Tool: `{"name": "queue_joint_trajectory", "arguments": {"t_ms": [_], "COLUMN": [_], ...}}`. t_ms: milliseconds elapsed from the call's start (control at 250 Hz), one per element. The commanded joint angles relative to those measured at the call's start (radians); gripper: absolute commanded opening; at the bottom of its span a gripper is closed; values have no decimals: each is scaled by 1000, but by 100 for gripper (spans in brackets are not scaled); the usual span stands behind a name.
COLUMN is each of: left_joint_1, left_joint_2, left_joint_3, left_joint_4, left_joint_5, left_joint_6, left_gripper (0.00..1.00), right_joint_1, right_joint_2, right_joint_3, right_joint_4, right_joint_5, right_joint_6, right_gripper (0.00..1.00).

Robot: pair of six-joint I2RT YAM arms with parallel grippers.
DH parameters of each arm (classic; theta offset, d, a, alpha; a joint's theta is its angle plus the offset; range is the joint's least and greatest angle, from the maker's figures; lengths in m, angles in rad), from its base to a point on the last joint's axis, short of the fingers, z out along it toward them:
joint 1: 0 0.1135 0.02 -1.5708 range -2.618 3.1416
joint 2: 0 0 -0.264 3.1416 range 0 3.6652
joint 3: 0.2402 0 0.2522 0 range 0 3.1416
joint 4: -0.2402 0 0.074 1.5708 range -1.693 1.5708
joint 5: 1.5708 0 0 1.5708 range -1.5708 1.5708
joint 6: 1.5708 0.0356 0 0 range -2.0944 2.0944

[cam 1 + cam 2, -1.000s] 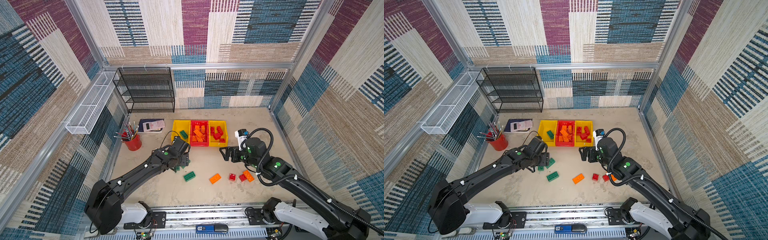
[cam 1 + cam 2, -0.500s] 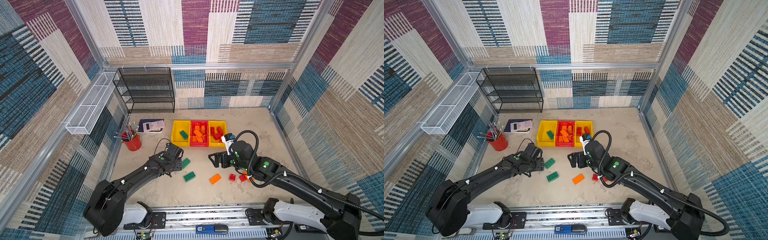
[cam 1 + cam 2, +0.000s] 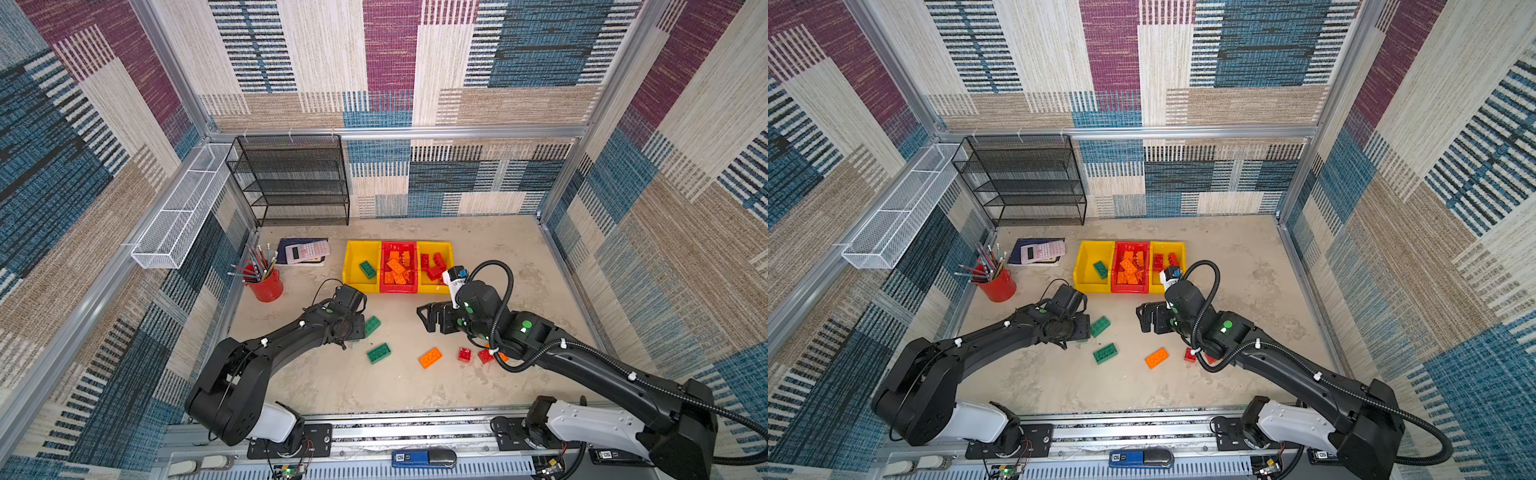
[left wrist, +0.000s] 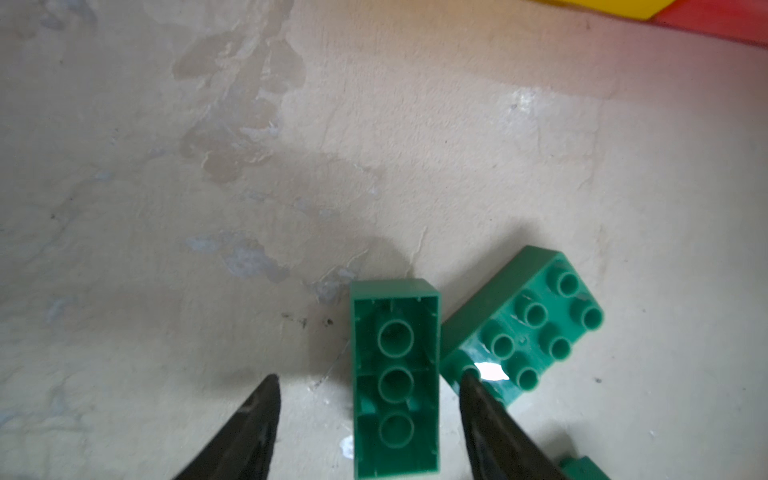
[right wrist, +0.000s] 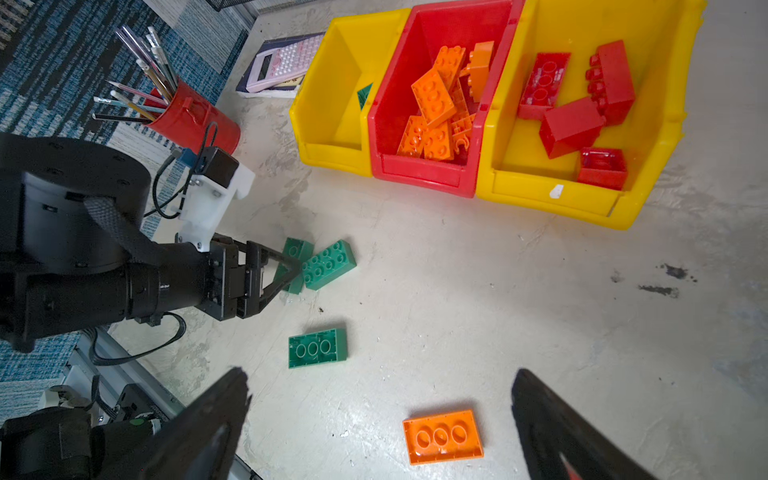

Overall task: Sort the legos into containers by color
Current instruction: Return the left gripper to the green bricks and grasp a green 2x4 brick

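Observation:
Between the fingers of my left gripper (image 4: 370,376) lies an upside-down green lego (image 4: 395,374). The jaws are open: one finger is near the brick's side, the other stands apart. A studded green lego (image 4: 528,328) leans against it. A third green lego (image 3: 378,353), an orange one (image 3: 430,357) and small red ones (image 3: 464,354) lie on the floor. My right gripper (image 5: 380,374) hangs wide open over the upturned orange lego (image 5: 442,436). The three containers stand in a row: a yellow one (image 3: 353,286) with a green lego, a red one (image 3: 398,289) with orange legos, a yellow one (image 3: 432,287) with red legos.
A red pencil cup (image 3: 266,286) and a calculator on a notebook (image 3: 307,251) sit left of the bins. A black mesh rack (image 3: 291,183) stands at the back wall and a white wire basket (image 3: 183,208) hangs on the left wall.
My left gripper has come down and toward the front, onto the pair of green legos. My right gripper has swung away from the bins, leftward and toward the front, over the orange lego.

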Motion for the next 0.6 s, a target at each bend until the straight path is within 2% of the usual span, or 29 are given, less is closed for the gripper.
{"name": "queue_joint_trajectory", "arguments": {"t_ms": [0, 360, 596], "left_joint_1": [15, 28, 30], "left_joint_2": [14, 57, 57], "left_joint_3": [14, 44, 13], "left_joint_4": [18, 23, 24], "left_joint_5": [-3, 16, 19], "left_joint_6": [28, 29, 24], "left_gripper": [68, 67, 66], "right_joint_1": [1, 0, 2], "right_joint_2": [7, 24, 32], "right_joint_3": [11, 19, 15], "right_joint_4": [9, 1, 9], "right_joint_5": [19, 29, 30], "right_joint_6": [11, 3, 1], "right_gripper": [100, 100, 100]}}
